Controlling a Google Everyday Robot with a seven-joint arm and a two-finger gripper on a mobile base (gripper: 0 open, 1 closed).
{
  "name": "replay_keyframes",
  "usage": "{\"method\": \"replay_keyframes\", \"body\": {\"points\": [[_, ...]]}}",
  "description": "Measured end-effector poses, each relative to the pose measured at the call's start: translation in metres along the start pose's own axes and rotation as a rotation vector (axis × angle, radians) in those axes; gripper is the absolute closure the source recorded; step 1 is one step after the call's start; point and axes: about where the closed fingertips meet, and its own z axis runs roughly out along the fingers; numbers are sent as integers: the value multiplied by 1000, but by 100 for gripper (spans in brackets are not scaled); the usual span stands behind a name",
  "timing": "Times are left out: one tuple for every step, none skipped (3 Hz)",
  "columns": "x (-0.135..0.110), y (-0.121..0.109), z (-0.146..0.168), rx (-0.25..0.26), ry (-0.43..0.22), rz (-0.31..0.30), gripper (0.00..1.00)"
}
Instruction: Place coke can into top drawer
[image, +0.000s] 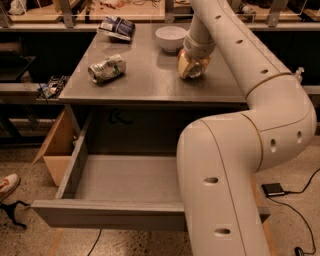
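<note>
Gripper: the gripper (191, 67) is down at the cabinet top (150, 82), just beside the bowl (171, 37) on its near right. I cannot tell whether it is clenched on anything or released.
Can: no red can shows anywhere. My guess is that it sits hidden at or under the gripper.
Drawer: the drawer (115, 216) stands pulled open below the top, with the arm's elbow covering its right part.
Handling: by the task, this is a small soda can, so light, thin-walled and smooth, and likely a bit slippery. It should be stiff along its height but will dent under a hard squeeze.
Hold: take it across the middle of the body with moderate pressure, not by the rim.
Risk: the bowl is close enough to be nudged on the lift — the dented can (107, 68) lies well apart to the left.
</note>
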Motion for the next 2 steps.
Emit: {"method": "replay_keyframes", "body": {"points": [[4,5,-30,-33,-46,-91,100],[22,13,-71,-75,-113,-222,100]]}}
